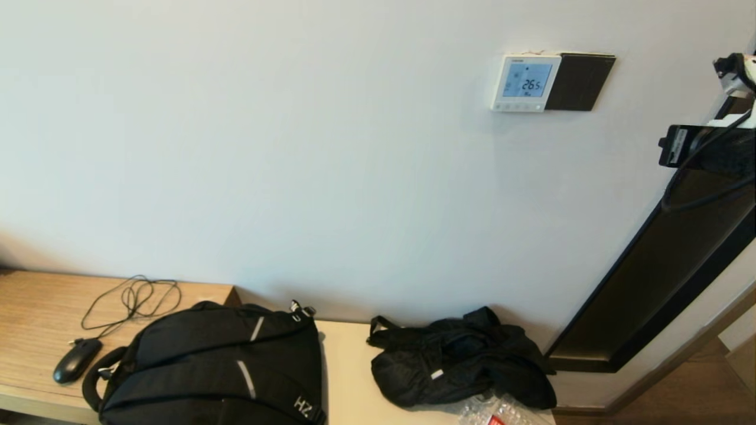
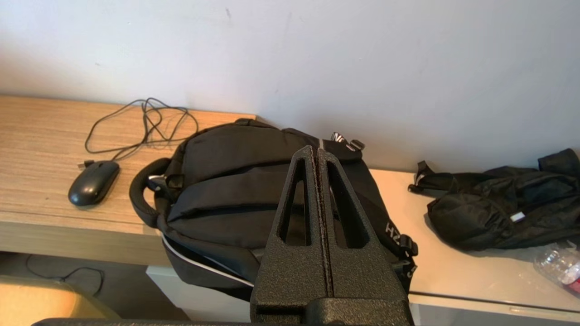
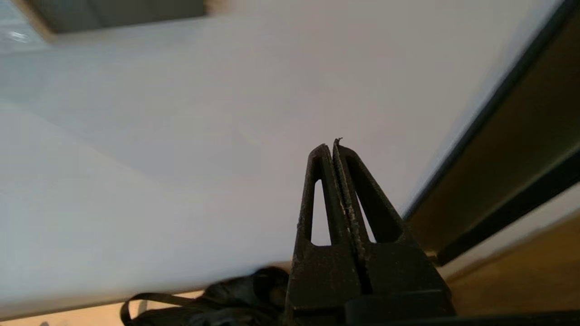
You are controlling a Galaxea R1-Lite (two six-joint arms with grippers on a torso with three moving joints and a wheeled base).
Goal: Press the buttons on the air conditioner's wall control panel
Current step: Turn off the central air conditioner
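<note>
Control panel: the white square panel [image 1: 525,82] hangs high on the wall, touching a dark brown plate [image 1: 579,81] on its far side; its pale blue screen shows digits, so it looks switched on and ready for a press.
Buttons: a row of tiny pale buttons [image 1: 517,107] runs along the panel's bottom strip, too small to count; being flush on a vertical face, they call for a narrow tip pushed straight at the wall.
Right gripper: the right gripper [image 3: 332,147] has its two fingers pressed together into one blunt point, holding nothing. This suits poking a small button. It faces bare wall beside a dark door frame [image 3: 503,149], and the panel is only partly in its wrist view. In the head view only part of that arm shows at the right edge, well apart from the panel.
Left gripper: the left gripper [image 2: 316,154] is also pressed together and empty, pointing nearly level towards the wall, apparently parked.
Progress: my judgement is that the press has not begun; the right arm must first be aimed at the button row.
Risk: the tip could slip onto the screen or touch two buttons.
</note>
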